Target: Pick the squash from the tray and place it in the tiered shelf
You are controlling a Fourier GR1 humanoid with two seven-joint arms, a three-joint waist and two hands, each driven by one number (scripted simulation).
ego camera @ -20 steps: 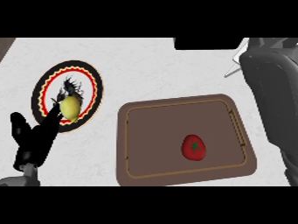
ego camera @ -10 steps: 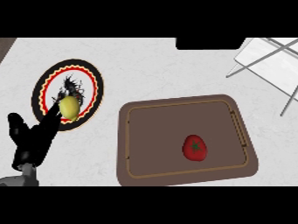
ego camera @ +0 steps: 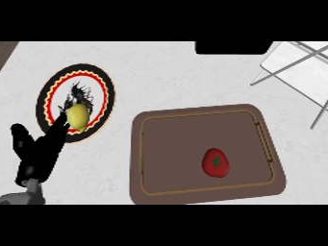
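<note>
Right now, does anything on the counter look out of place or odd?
Yes. The tray holds only a red, tomato-like fruit, no squash. A yellow fruit lies on the plate instead, by the open left hand. Nothing looks spilled or tipped.

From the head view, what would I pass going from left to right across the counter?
First the left hand → patterned plate → brown tray holding a red vegetable → white tiered shelf.
</note>
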